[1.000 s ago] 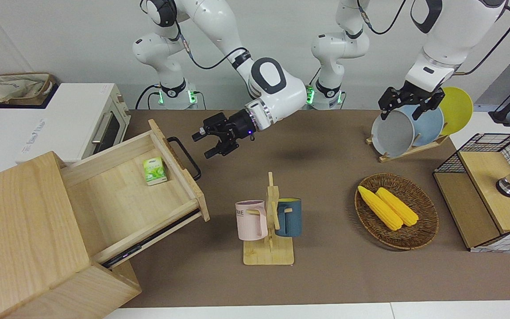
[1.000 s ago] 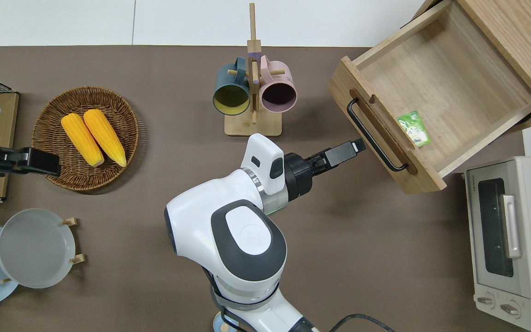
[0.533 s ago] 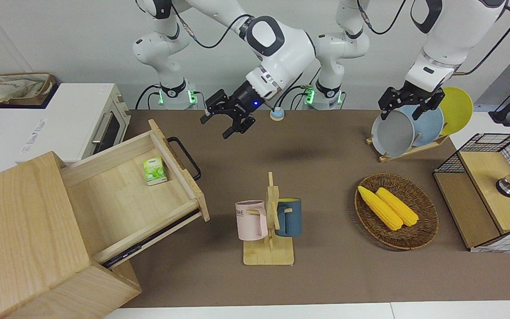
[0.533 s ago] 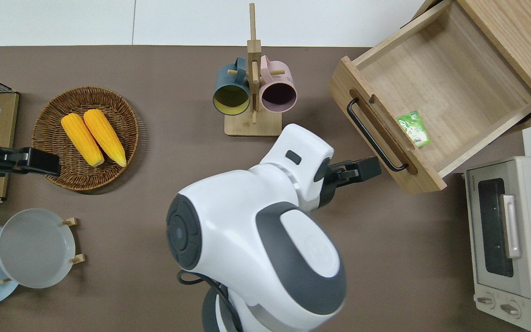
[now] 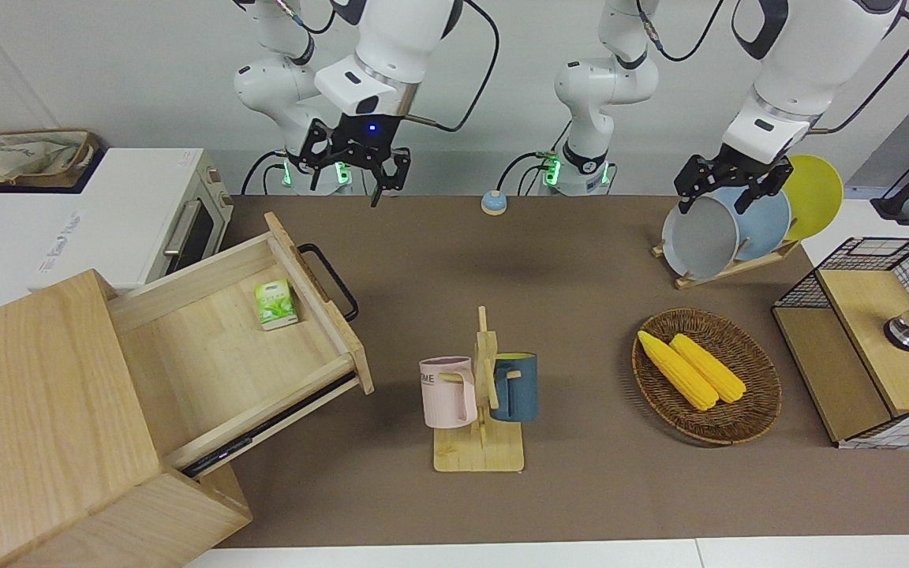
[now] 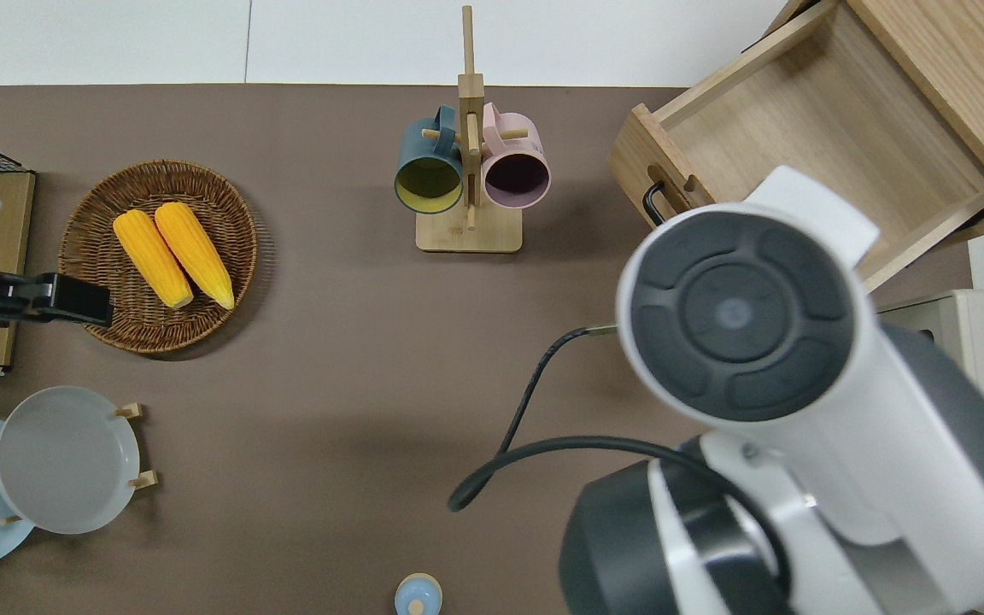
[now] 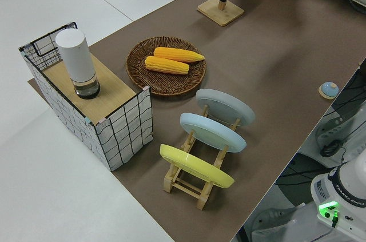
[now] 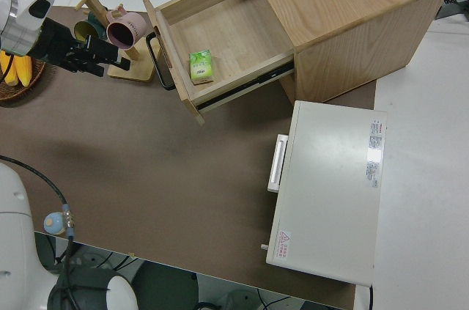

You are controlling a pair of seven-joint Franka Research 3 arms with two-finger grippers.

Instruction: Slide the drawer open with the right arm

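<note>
Since the earlier frame, right hand point(image 5: 352, 170) has withdrawn from the drawer point(image 5: 245, 347), fingers apart, holding nothing. Drawer stands open; left arm parked.

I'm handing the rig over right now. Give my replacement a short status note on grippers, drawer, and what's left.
Right gripper: open, empty, raised at the robots' edge of the table, clear of the drawer.
Left arm: parked.
Drawer: pulled well out of the cabinet, black handle free; a small green box lies inside near the drawer front.
Done: drawer open.
Left: apparently nothing but parking the right arm.
</note>
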